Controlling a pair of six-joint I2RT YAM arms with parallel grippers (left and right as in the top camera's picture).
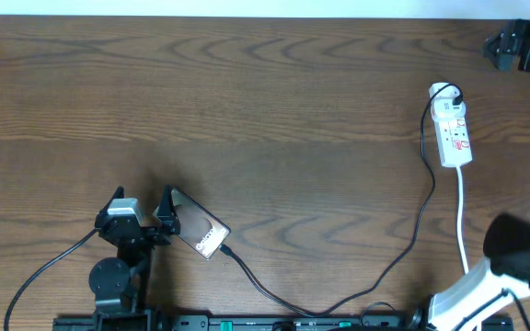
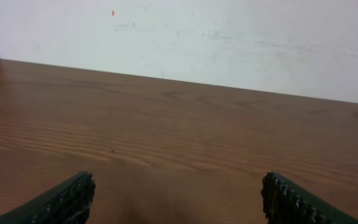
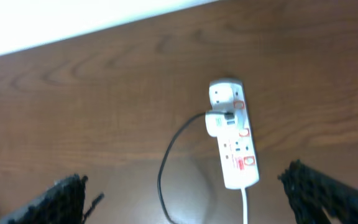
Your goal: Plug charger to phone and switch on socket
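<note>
The left pincer [image 1: 142, 199] is seen near the front edge of the brown wooden table [image 1: 274, 83]. Its jaws are held wide apart and are clamped on nothing. In the left wrist view only wood grain is seen between its black ribbed fingers [image 2: 67, 199].

The dark grey glossy rectangular phone [image 1: 199, 230] is laid flat and slantwise just to the right of that pincer, outside the jaws. Its upper corner is close against the right-hand finger; whether the two touch cannot be told.

The thin black charger cable [image 1: 247, 270] is met at the phone's lower short edge. From there it is carried in a long curve along the front of the table and up to the white elongated power strip with red markings [image 1: 454, 129], which is placed well apart at the far right. Whether the plug tip is seated in the phone cannot be told.

The right pincer [image 3: 185, 180] is held above the power strip with its jaws spread fully, gripping nothing. The strip is seen ahead of its fingers and between them, untouched. A white cord [image 1: 463, 216] is led from the strip towards the front edge.
</note>
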